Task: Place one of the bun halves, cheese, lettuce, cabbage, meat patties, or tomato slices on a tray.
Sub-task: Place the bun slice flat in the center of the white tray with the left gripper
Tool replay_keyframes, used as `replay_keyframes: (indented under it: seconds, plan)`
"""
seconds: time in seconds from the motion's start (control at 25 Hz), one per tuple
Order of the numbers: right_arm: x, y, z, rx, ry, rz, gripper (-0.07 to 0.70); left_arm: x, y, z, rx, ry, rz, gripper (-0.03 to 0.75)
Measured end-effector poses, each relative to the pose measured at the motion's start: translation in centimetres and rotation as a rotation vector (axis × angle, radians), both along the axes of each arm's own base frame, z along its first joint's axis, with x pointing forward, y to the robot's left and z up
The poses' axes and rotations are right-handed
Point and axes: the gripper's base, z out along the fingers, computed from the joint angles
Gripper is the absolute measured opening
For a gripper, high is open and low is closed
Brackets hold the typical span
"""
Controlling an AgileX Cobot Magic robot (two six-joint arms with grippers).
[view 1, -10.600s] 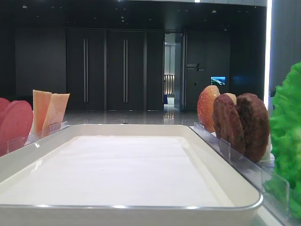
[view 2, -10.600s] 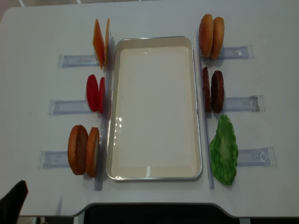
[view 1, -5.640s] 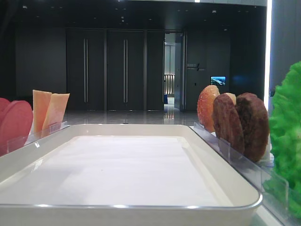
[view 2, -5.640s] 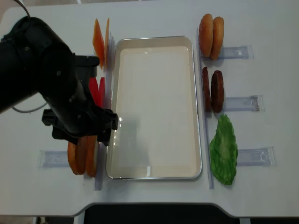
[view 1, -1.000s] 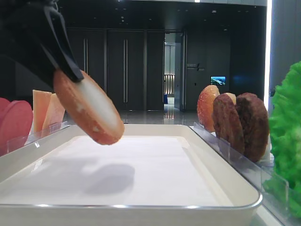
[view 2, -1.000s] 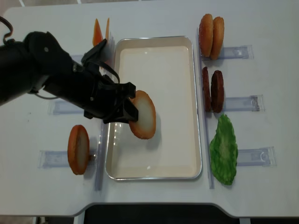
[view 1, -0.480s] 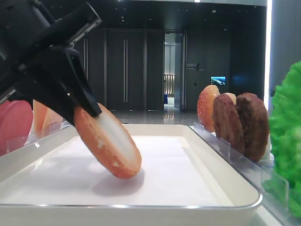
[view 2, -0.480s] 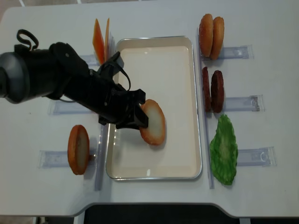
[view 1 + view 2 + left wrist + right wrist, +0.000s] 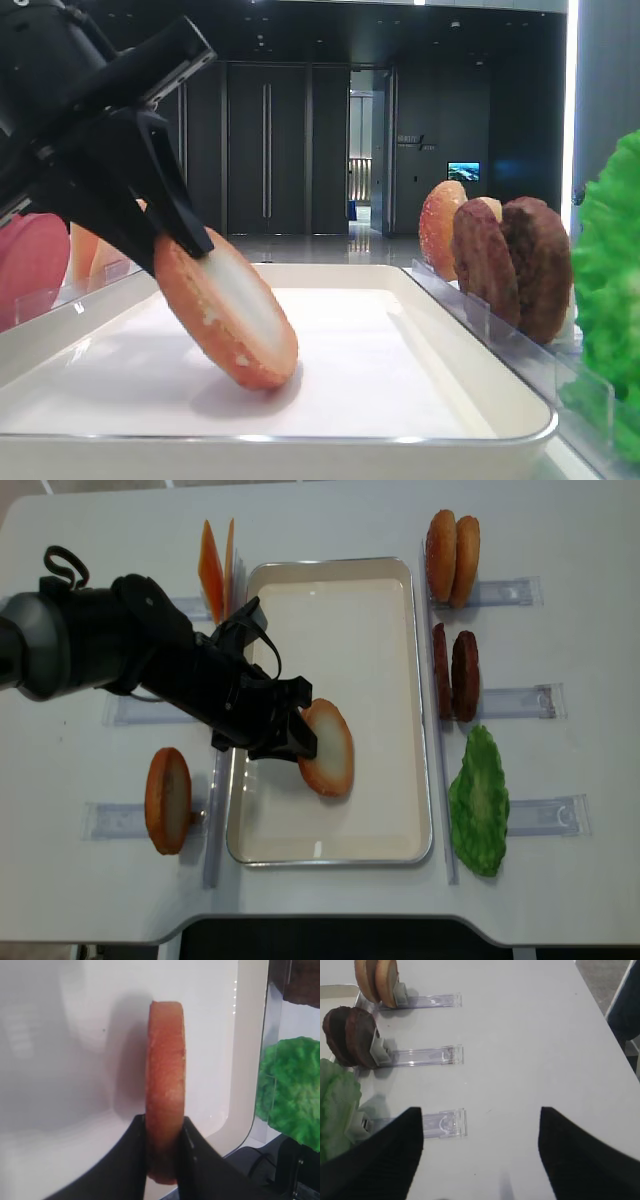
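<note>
The black left gripper (image 9: 296,738) is clenched on a round golden-brown bun half (image 9: 326,747), tilted with its lower edge touching the floor of the white rectangular tray (image 9: 330,570) near the middle; the right gripper's (image 9: 480,1160) dark fingers stand spread over the white table (image 9: 530,1035), holding nothing

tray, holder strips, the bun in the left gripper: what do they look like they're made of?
Tray: white body with a shiny, mirror-like rim, so probably enamelled or coated metal; glossy plastic is possible.
Holder strips: clear moulded plastic, see-through with the table showing.
Bun half: matte, grainy golden rim and pale face; it keeps its shape tilted in the left gripper, so likely a foam or rubber replica, though this is uncertain.
</note>
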Motion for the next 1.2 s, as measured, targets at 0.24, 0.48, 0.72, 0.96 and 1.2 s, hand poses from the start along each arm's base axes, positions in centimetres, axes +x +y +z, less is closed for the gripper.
replay_keyframes:
  seconds: [0.24,0.48,0.72,0.96,1.2]
  plan:
    - [0.00,0.00,0.00,0.000,0.000,0.000,0.468,-0.01,0.05,-0.07,0.008,0.002,-0.002,0.120]
    - [0.00,0.00,0.00,0.000,0.000,0.000,0.468,-0.01,0.08,-0.16,0.014,0.004,-0.004,0.120]
    - [0.00,0.00,0.00,0.000,0.000,0.000,0.468,0.04,0.12,-0.35,0.016,0.011,0.000,0.120]
    - [0.00,0.00,0.00,0.000,0.000,0.000,0.468,-0.03,0.27,-0.46,0.036,0.028,0.012,0.166]
    - [0.00,0.00,0.00,0.000,0.000,0.000,0.468,-0.19,0.41,-0.56,0.055,0.034,-0.011,0.379]
